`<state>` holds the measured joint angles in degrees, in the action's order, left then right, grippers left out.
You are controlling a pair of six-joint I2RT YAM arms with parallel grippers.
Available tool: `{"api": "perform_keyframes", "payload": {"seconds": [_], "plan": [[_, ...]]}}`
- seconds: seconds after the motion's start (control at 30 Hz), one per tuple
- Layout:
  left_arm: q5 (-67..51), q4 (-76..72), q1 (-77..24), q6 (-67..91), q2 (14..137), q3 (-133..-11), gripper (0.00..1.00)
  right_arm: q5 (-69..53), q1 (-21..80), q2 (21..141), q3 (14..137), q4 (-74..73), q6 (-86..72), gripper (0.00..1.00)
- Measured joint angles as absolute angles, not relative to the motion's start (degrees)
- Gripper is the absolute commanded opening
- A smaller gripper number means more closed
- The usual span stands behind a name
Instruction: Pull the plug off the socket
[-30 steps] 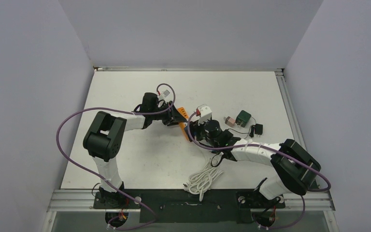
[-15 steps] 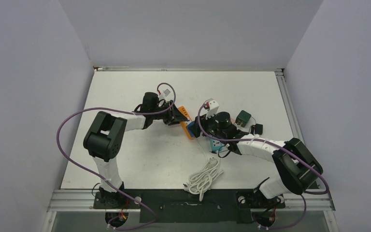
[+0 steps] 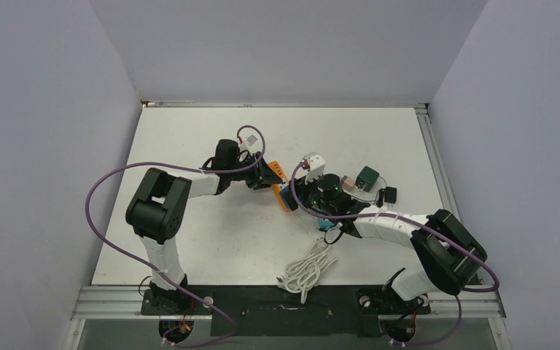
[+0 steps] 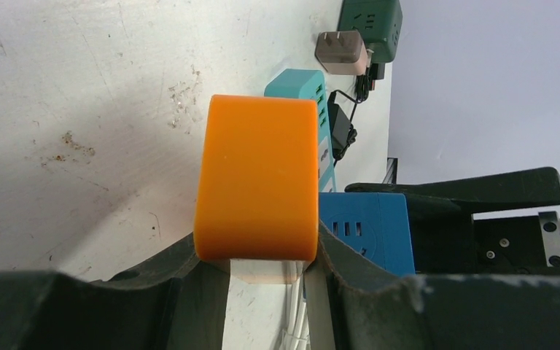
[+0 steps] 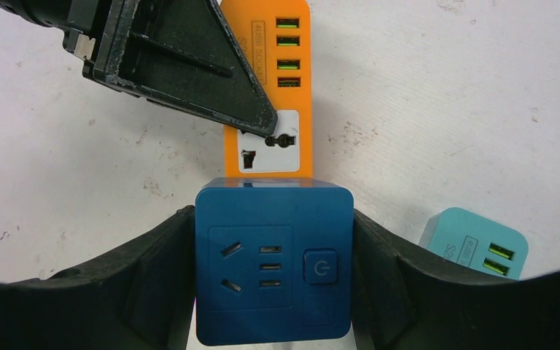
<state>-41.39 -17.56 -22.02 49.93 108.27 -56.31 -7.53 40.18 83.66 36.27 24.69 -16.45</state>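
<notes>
The orange socket strip [image 5: 266, 73] lies mid-table, and also shows in the top view [image 3: 282, 200]. My left gripper [image 4: 257, 251] is shut on its sides at one end; its finger [image 5: 182, 58] lies over the strip. The blue cube plug [image 5: 273, 259] sits against the strip's outlet face at the other end, and shows in the left wrist view [image 4: 364, 230] and the top view [image 3: 286, 190]. My right gripper [image 5: 272, 219] is shut on the plug's two sides. I cannot see its prongs.
A teal power strip [image 5: 474, 244] lies just right of the plug. A pinkish adapter [image 3: 347, 182], a green cube [image 3: 367, 176] and a small black block on a wire [image 3: 390, 195] lie to the right. A coiled white cable [image 3: 308, 268] lies near the front.
My right wrist swung to the right and has come back left toward the orange strip, still on the blue plug. The left arm has not moved.
</notes>
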Motion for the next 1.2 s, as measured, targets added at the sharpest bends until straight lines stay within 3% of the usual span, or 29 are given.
{"api": "perform_keyframes", "payload": {"seconds": [0.3,0.63,1.2], "plan": [[-42.06,-16.93,-21.89,48.88,108.27,-56.31,0.00,4.43,46.59,82.76,36.25,23.51,-14.13,0.05],[-42.44,-16.91,-21.76,48.77,108.27,-56.31,0.00,7.94,48.23,82.74,36.25,23.51,-13.89,0.05],[-41.43,-16.27,-22.46,48.80,108.27,-57.28,0.00,-11.38,37.23,82.76,35.88,24.05,-17.69,0.05]]}}
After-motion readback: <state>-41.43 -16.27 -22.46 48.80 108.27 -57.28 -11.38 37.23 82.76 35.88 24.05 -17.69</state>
